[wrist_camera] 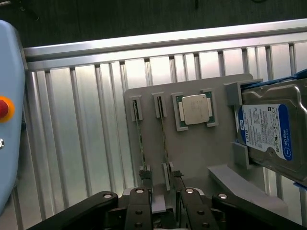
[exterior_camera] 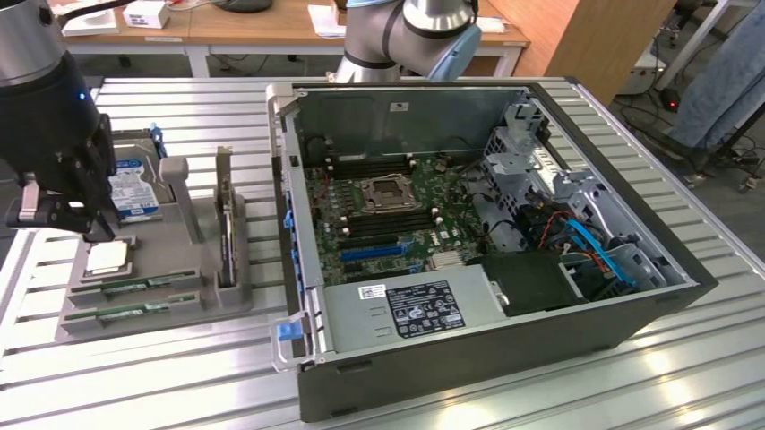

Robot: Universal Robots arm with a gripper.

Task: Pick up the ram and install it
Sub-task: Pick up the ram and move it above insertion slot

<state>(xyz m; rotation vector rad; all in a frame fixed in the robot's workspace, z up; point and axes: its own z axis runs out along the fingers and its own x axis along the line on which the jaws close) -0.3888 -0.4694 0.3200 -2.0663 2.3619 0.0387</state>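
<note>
Gripper [wrist_camera: 159,181], fingers released and empty, hangs over the ram [wrist_camera: 163,136] in its grey tray [wrist_camera: 201,153], nine o'clock of the open computer case [exterior_camera: 478,367].

The ram [exterior_camera: 129,288] is green, and its holder [wrist_camera: 201,153] is plain grey. The table [exterior_camera: 143,376] is silver with a pattern of ribbed stripes. The hard drive [wrist_camera: 271,129] is silver with a blue-and-white label. The processor [wrist_camera: 194,109] is pale silver, edged in green. The computer case [exterior_camera: 478,358] is black, its motherboard [exterior_camera: 454,202] green and its cables [exterior_camera: 597,246] blue.
</note>
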